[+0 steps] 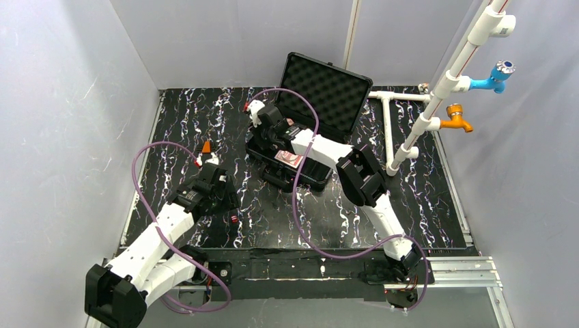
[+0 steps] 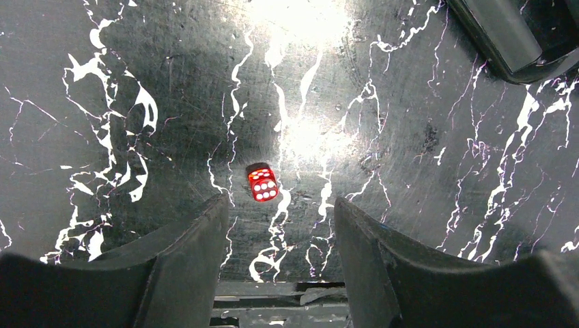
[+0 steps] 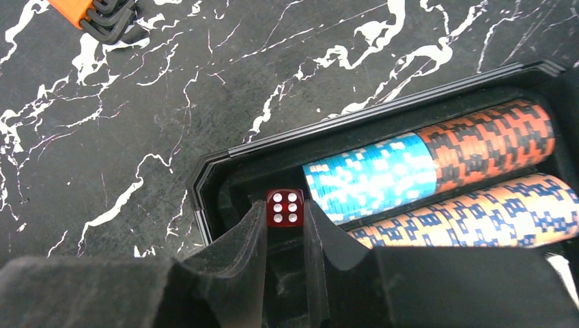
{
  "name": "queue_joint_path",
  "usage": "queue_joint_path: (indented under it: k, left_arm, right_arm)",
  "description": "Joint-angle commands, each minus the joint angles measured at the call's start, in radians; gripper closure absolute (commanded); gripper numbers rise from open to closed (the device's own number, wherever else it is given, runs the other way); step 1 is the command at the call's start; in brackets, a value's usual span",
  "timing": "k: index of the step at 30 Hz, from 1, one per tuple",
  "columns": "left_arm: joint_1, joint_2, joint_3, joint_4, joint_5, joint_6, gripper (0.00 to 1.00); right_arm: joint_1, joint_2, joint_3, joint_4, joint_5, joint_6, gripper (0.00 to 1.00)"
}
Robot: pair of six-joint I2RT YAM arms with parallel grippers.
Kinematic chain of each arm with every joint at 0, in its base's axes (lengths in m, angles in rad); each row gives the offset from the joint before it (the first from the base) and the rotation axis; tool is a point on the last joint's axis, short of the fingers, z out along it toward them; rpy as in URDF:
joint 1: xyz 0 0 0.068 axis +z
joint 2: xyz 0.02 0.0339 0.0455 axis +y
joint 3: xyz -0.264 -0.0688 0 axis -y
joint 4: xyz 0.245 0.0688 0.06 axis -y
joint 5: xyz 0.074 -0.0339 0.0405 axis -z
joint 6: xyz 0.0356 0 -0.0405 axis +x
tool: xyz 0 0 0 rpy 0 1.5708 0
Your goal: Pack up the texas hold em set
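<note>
place: robot lab | cues: plain white booth walls, marbled tabletop

Counted on the table: two robot arms, the left arm and the right arm; one black case; two red dice (one die in the left wrist view, the other die in the right); three chip stacks, a blue stack, an orange stack and a light orange stack; one card deck; one orange tool; one white pipe frame bearing two taps, a blue tap and an orange tap.
</note>
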Motion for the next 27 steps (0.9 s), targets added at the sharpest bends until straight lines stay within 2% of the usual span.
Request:
queue_joint_path:
  k: [1,18,24,27]
  left_arm:
    - [-0.010,-0.019,-0.009,-0.007,0.000,0.005,0.43]
    - [-0.020,-0.023,-0.011,-0.008,-0.011,0.005,0.43]
    - [-0.023,-0.021,-0.011,-0.007,-0.014,0.005,0.43]
    - [-0.024,-0.020,-0.011,-0.009,-0.016,0.005,0.43]
  right_arm:
    - [0.004,0.040,0.053,0.033,-0.025,0.029,0.93]
    - [0.004,0.071,0.096,0.031,-0.024,0.043,0.83]
    - [0.004,0.075,0.105,0.027,-0.016,0.049,0.60]
    - [0.004,0.071,0.102,0.027,-0.013,0.049,0.52]
